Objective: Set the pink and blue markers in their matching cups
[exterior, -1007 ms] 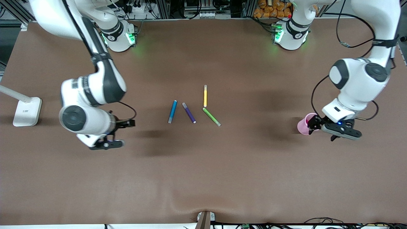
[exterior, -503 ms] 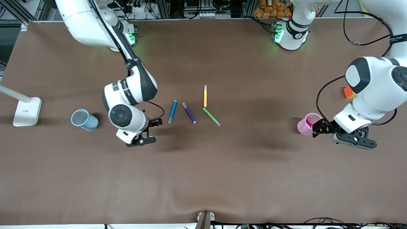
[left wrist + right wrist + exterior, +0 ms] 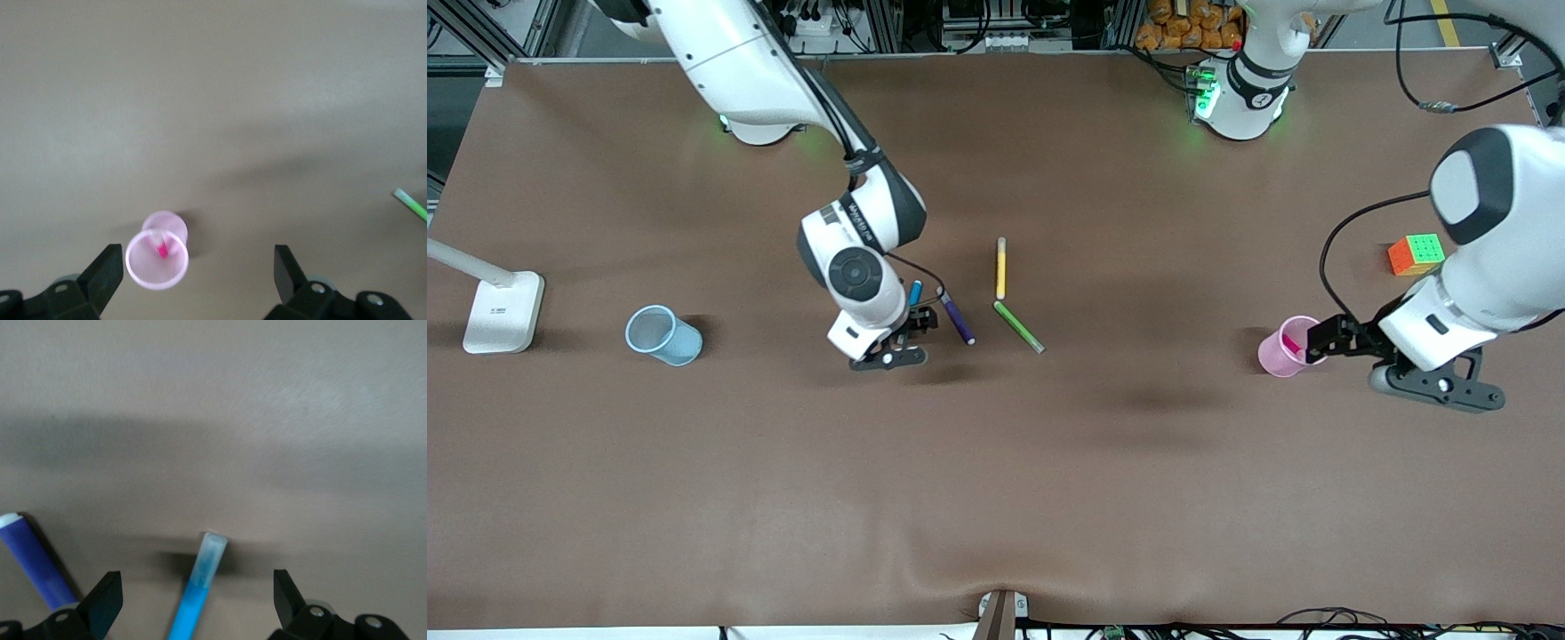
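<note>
Right gripper (image 3: 903, 342): fingers spread, over the blue marker (image 3: 197, 587) on the desk (image 3: 996, 462). Left gripper (image 3: 1352, 356): fingers spread, empty, beside the pink cup (image 3: 1282, 348) holding the pink marker (image 3: 162, 250).

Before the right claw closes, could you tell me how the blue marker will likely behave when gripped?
The blue marker looks straight and stiff, so it should lift without bending. Round and slim, it may roll on the table if nudged. The open right claw straddles it.
</note>
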You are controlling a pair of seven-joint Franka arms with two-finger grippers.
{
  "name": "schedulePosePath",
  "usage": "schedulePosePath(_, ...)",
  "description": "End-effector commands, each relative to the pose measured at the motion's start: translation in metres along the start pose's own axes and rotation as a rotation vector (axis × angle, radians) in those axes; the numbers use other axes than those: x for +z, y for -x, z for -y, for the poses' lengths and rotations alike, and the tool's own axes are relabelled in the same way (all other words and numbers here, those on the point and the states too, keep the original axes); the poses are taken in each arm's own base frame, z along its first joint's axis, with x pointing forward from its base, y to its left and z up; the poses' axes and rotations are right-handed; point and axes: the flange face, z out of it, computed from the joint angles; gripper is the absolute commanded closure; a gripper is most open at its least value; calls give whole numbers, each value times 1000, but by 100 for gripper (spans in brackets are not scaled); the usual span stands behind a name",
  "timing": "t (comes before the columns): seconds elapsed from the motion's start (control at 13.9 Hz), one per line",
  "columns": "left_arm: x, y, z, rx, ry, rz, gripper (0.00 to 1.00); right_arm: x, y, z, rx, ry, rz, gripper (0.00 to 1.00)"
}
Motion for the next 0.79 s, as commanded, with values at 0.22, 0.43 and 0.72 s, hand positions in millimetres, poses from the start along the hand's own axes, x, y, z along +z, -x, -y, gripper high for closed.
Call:
schedulePosePath(0.22, -82, 50, -35, -141, 2, 104, 0, 23, 26, -7, 72, -16, -42, 0)
schedulePosePath(0.43, -102, 79, -42, -137, -12, 103, 0, 22, 28, -3, 118, -20, -47, 0)
schedulePosePath(0.72, -106, 90, -52, -110, -124, 91, 0, 15, 22, -10, 141, -30, -65, 0)
